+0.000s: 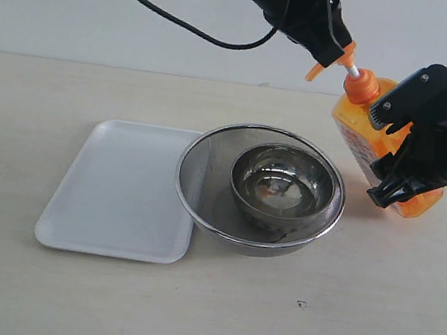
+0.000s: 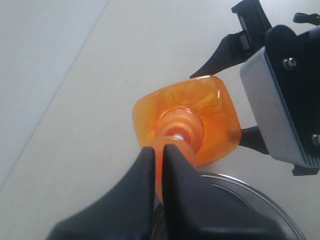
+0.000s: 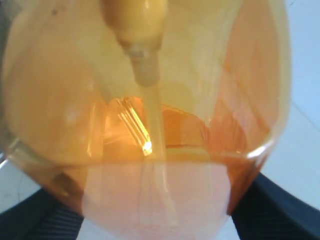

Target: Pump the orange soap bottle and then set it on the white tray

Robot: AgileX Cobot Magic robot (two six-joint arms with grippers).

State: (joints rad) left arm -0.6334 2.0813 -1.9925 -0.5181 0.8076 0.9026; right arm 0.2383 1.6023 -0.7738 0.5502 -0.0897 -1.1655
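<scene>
The orange soap bottle (image 1: 353,123) leans toward the middle of the table, right of the strainer. My right gripper (image 1: 397,146) is shut on its body, one black finger on each flat side. In the right wrist view the translucent orange bottle (image 3: 150,125) fills the frame, with my right gripper (image 3: 155,220) around it. My left gripper (image 1: 336,50) is shut, and its fingertips (image 2: 172,150) lie on the orange pump head (image 2: 177,127). A bit of white stem (image 1: 352,70) shows below the head. The white tray (image 1: 111,193) lies flat at the left with nothing on it.
A round steel mesh strainer (image 1: 201,152) holding a metal bowl (image 1: 283,184) stands between the tray and the bottle, its rim touching the tray's right edge. The bowl is empty. A black cable (image 1: 162,13) hangs at the back.
</scene>
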